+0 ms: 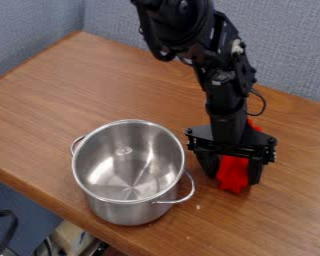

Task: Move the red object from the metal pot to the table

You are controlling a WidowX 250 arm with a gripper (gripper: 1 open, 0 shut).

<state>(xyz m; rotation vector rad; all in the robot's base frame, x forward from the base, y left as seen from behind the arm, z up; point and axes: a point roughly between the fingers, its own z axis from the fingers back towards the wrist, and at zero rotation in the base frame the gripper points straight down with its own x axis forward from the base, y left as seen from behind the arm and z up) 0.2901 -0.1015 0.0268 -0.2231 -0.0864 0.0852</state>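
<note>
I've got the bright red plastic bar [234,171] down on the brown wooden tabletop [69,80] beside the shiny steel pot [128,170], tool [231,166] spread open around it, so I'd lift straight up.

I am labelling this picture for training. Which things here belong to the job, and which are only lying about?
Belong to the job:
- red object, low at the table, between the tool's fingers
- metal pot, nothing inside it
- table
- tool

Only lying about:
- nothing else lies on the table
</note>
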